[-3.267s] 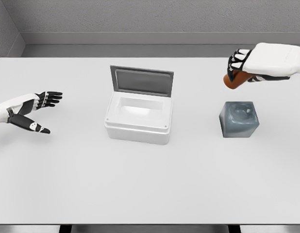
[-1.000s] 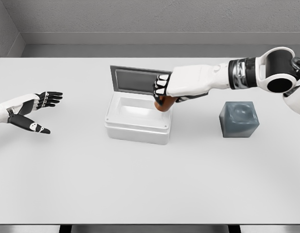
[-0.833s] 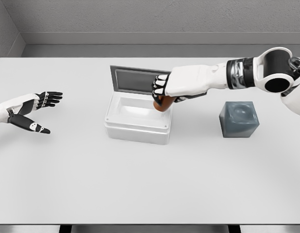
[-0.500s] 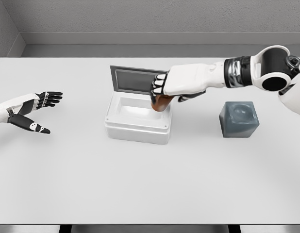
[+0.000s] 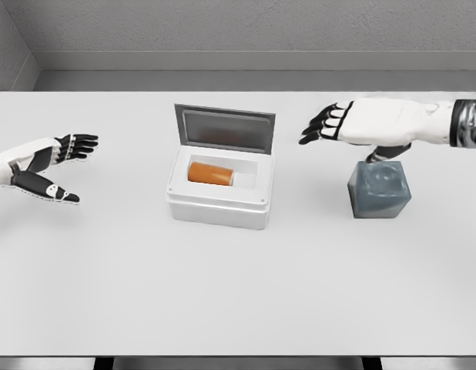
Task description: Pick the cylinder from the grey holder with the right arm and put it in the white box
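Inside the white box [image 5: 218, 202] the orange cylinder [image 5: 210, 173] now lies on its side, no longer held. Half a second ago the right hand [image 5: 353, 123] gripped it at the box's rim; now that hand has pulled back above the grey holder [image 5: 380, 191], fingers spread and empty. I judge the placing done. At the left edge, the left hand [image 5: 44, 165] rests released, hardly changed.

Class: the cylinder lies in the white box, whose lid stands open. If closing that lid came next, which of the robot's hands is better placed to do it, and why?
Probably the right hand. It hangs open, level with the raised lid of the white box, close to its right edge. The left hand, also open, sits farther off near the table's left edge.
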Robot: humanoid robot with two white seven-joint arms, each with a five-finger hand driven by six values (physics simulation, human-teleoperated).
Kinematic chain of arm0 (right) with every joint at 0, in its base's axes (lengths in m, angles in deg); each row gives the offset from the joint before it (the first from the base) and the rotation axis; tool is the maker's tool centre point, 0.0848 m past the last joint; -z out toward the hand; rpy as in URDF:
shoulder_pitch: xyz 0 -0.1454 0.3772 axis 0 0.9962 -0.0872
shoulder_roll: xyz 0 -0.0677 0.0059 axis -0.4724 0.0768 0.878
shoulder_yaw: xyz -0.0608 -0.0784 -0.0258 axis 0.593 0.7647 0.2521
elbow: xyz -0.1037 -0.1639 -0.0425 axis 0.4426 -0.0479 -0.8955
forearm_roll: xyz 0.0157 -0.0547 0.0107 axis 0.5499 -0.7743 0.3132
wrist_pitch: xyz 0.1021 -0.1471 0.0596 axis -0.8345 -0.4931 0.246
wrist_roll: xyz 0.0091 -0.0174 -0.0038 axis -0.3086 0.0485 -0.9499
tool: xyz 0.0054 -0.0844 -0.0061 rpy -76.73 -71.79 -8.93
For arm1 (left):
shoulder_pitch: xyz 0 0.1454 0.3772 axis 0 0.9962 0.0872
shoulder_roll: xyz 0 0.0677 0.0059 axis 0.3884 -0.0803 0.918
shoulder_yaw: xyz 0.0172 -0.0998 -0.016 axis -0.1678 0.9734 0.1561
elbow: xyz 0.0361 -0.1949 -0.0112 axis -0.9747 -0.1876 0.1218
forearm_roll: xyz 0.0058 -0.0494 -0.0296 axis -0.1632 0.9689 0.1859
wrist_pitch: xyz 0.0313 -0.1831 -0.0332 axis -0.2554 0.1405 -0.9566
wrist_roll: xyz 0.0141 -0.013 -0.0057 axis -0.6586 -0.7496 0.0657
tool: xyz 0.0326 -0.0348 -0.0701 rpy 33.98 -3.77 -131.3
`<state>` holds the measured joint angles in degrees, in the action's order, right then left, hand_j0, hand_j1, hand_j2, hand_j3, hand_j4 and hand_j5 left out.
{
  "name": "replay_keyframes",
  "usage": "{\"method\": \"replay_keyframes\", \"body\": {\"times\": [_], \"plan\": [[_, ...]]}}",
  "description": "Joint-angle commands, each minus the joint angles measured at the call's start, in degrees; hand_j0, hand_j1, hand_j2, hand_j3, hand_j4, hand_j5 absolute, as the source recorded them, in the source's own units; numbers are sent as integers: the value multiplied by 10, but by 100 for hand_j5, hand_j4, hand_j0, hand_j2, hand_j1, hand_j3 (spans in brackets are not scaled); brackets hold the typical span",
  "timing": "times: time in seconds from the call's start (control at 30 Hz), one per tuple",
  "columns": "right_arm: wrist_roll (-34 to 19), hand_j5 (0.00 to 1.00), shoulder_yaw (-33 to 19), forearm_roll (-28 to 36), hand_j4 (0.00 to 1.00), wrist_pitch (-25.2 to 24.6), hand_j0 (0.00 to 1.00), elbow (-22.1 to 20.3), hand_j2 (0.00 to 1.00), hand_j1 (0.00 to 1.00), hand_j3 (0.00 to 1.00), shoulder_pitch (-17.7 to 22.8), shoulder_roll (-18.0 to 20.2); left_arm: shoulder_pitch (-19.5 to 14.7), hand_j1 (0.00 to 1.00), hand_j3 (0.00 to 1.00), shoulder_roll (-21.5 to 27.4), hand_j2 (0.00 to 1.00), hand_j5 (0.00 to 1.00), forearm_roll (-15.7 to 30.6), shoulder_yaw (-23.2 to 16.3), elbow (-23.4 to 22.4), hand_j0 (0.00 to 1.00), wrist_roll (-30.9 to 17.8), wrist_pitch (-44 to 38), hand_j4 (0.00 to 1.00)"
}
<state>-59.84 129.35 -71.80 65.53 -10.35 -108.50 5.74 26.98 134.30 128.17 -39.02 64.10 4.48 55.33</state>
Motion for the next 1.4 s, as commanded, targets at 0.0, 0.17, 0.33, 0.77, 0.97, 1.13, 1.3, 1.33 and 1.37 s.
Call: {"method": "replay_keyframes", "body": {"times": [0.0, 0.17, 0.33, 0.77, 0.97, 1.13, 1.3, 1.33, 1.37], "plan": [[0, 100, -41, 12, 100, -2, 100, 39, 100, 100, 100, 3, 57, -3, 100, 100, -6, 100, 100, 8, 35, 9, 100, 0, -29, 100], [0, 100, -73, 12, 100, -2, 100, 71, 100, 100, 100, 19, 57, -70, 100, 100, -104, 100, 100, 14, 38, 14, 100, 0, -32, 100], [0, 100, -72, 11, 100, -2, 100, 71, 100, 100, 100, 23, 57, -78, 100, 100, -169, 100, 100, -33, 37, 16, 100, 0, -27, 100], [0, 100, -71, 11, 100, -2, 100, 70, 100, 100, 100, 21, 69, -61, 100, 100, -159, 100, 100, -30, 60, 73, 100, 0, -11, 100], [0, 100, -72, 11, 100, -2, 100, 69, 100, 100, 100, 21, 68, -38, 100, 100, -146, 100, 100, -30, 57, 110, 100, 0, -4, 100], [0, 100, -73, 11, 100, -2, 100, 69, 100, 100, 100, 20, 73, -39, 100, 100, -143, 100, 100, -29, 58, 118, 100, 0, -3, 100], [0, 100, -77, 11, 100, -2, 100, 69, 100, 100, 100, 20, 73, -39, 100, 100, -122, 100, 100, -31, 60, 110, 100, 0, -8, 100], [0, 100, -77, 11, 100, -2, 100, 69, 100, 100, 100, 20, 73, -39, 100, 100, -112, 100, 100, -34, 61, 96, 100, 0, -8, 100], [0, 100, -77, 11, 100, -2, 100, 69, 100, 100, 100, 20, 73, -39, 100, 100, -91, 100, 100, -43, 62, 78, 100, 0, -5, 100]]}}
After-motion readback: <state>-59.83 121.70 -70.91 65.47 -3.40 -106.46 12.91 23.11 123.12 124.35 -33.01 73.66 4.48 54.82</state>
